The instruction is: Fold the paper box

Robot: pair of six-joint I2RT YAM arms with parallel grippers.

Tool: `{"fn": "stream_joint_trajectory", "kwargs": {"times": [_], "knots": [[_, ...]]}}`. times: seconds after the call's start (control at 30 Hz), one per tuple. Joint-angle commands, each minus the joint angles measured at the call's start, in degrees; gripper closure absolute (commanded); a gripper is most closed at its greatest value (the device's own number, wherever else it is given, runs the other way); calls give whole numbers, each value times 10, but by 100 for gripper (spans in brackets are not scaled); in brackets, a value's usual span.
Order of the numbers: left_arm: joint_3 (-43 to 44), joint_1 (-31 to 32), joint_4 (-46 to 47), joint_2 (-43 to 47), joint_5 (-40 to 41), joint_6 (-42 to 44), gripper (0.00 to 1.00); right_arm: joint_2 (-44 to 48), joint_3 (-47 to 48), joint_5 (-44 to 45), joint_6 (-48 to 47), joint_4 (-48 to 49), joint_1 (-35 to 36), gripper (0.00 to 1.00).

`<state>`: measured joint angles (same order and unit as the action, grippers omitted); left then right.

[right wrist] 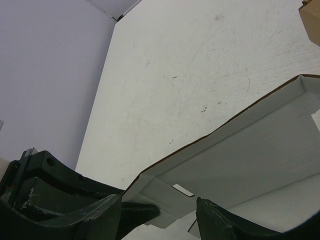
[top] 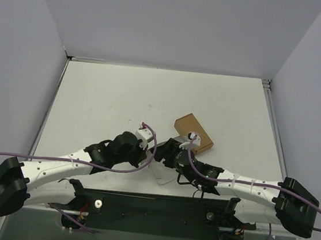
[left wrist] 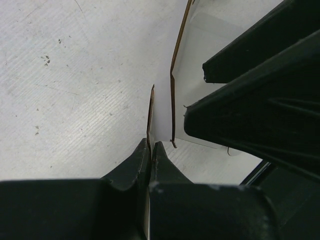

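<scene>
Left wrist: we hold the paper box [left wrist: 161, 117] steady for folding.
Our left gripper [left wrist: 151, 146] clenches its edge; the right gripper [right wrist: 159, 207] is spread wide.

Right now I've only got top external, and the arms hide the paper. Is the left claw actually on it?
Observer: Yes. The left wrist view shows the left claw shut on a thin upright edge of the paper box.
Operator: And the right claw, gripping too?
Observer: No. The right wrist view shows the right claw open, with a clear gap between its fingers and the end of the paper just beyond them.
</scene>
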<state>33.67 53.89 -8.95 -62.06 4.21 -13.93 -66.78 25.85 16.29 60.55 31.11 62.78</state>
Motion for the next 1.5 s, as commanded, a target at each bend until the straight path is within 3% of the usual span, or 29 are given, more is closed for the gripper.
{"fn": "stream_joint_trajectory", "kwargs": {"times": [0.0, 0.33, 0.57, 0.67, 0.83, 1.0, 1.47], "knots": [[22, 1, -6, -1, -7, -3, 100, -26, 36, 23, 11, 46, 4, 39], [20, 3, -12, 5, -2, 0, 100, -45, 48, 28, 20, 82, 6, 39], [23, 3, -12, 11, 3, 1, 100, -60, 72, 38, 36, -5, 6, 41], [22, 3, -12, 12, 6, 2, 100, -65, 90, 48, 44, -60, 8, 44], [25, 3, -19, 12, 8, 7, 100, -56, 86, 53, 26, -70, 10, 57], [27, 3, -27, 18, 5, 9, 100, -33, 69, 51, -24, -67, 9, 73], [35, 3, -31, 27, -28, 24, 100, -12, 40, -35, -250, -7, -48, 85]]}}
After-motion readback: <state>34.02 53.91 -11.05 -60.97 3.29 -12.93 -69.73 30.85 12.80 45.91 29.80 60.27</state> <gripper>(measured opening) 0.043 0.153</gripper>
